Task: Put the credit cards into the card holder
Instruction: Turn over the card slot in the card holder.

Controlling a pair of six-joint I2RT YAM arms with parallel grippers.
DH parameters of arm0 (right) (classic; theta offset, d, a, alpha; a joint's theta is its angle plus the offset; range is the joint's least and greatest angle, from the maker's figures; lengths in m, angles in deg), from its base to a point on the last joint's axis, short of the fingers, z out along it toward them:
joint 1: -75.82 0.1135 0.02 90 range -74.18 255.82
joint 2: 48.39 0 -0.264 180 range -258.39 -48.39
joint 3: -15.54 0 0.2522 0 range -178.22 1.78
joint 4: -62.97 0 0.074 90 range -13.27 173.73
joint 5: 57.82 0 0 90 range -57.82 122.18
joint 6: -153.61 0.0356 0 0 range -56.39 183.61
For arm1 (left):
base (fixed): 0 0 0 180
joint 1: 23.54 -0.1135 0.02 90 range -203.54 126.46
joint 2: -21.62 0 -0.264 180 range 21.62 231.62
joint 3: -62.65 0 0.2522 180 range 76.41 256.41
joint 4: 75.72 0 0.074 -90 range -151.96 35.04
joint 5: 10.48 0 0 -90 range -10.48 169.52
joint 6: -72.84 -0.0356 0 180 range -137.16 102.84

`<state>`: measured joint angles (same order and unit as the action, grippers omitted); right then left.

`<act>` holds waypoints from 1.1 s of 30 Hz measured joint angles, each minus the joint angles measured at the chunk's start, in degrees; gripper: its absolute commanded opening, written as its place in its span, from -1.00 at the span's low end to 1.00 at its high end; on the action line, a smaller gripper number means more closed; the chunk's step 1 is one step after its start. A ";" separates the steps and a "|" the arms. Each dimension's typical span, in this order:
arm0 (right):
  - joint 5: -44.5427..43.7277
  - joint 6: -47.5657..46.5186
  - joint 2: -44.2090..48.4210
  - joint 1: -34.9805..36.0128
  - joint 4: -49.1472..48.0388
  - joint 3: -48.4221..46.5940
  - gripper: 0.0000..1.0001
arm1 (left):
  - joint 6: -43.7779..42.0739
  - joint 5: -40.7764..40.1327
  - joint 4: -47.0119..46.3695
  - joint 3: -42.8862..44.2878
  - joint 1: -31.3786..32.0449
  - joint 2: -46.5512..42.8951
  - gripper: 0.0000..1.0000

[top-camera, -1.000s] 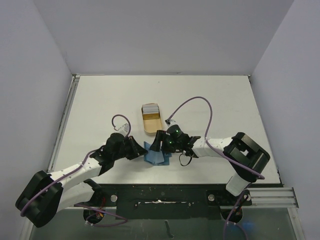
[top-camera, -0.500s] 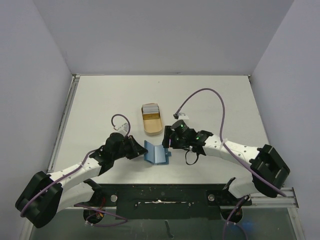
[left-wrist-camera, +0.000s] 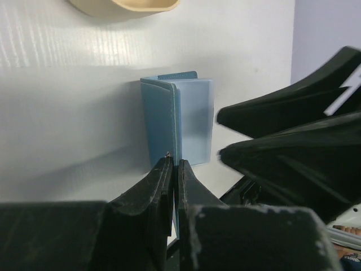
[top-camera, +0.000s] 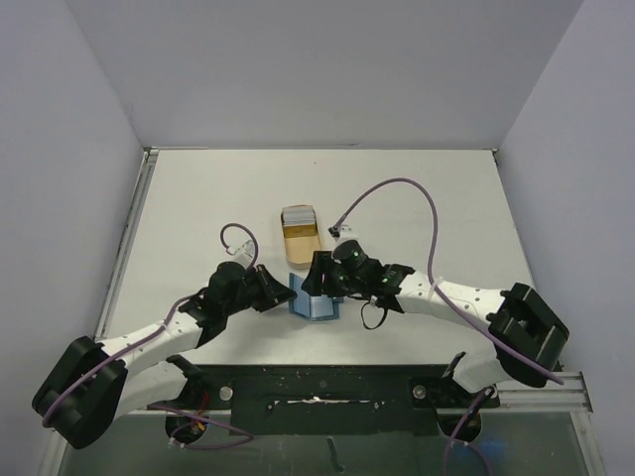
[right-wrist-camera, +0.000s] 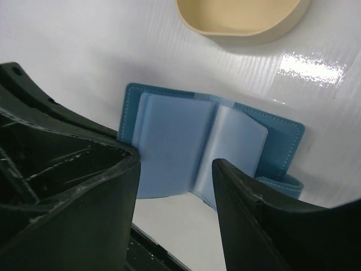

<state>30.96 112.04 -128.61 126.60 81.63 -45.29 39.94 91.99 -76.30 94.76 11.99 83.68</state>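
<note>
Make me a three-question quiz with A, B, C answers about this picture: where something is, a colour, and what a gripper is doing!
1. Where are the thin plastic credit cards? A in the tan oblong tray B in the holder C in a gripper
2. What colour is the folding card holder? A red B teal-blue C yellow
3. The left gripper is: A wide open B shut on the holder's cover C hidden
Answers: 1 A, stacked at its far end; 2 B, lighter blue inside; 3 B, it pinches the cover's edge.

Bright, even light. Glare on glossy white table (right-wrist-camera: 310,65); soft shadow beside teal-blue folding card holder (left-wrist-camera: 163,121); foreground blurred.
</note>
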 measured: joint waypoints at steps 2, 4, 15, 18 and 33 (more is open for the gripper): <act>0.50 0.37 -2.56 0.46 -0.17 0.00 0.09 | 0.85 0.22 -2.27 -0.20 0.00 0.68 -1.00; 0.52 0.70 -4.35 0.70 -0.04 0.00 0.09 | 1.40 0.26 -4.42 -0.46 0.00 1.77 -1.00; -5.03 1.53 -11.37 0.85 4.83 -0.50 0.11 | 3.54 -0.52 -7.76 -3.37 -0.02 5.14 -1.00; -6.64 1.51 -11.96 1.07 5.95 -1.38 0.11 | 3.50 -0.63 -7.76 -3.37 -0.04 5.20 -1.00; -14.01 0.98 -15.02 2.51 15.39 -6.51 0.13 | 0.04 -3.52 -0.35 -2.36 -0.26 5.35 -0.46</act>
<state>16.95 113.02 -143.63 129.11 97.02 -51.80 39.99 88.47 -76.65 92.40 11.73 89.04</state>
